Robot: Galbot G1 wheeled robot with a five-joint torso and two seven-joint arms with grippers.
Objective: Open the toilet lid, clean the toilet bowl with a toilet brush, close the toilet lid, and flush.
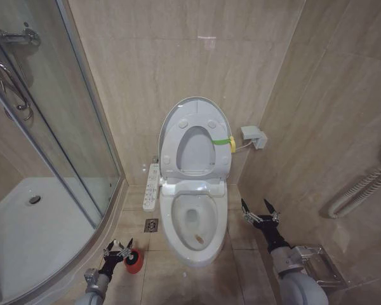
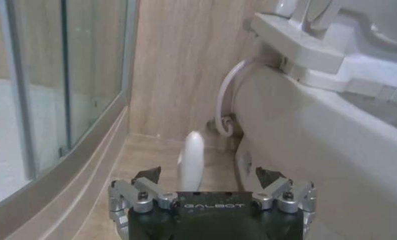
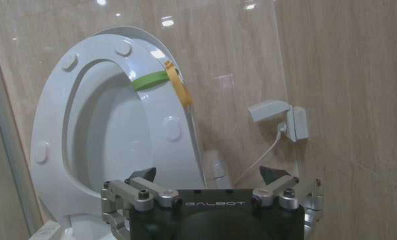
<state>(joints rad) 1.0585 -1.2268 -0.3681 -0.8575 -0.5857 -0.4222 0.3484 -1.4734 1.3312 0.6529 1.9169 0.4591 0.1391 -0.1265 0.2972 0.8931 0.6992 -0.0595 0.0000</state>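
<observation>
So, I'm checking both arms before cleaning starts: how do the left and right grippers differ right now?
The left gripper sits low by the floor at the red holder, around the toilet brush handle; the right gripper hangs empty beside the toilet bowl, facing the raised toilet lid. Both are open.
</observation>
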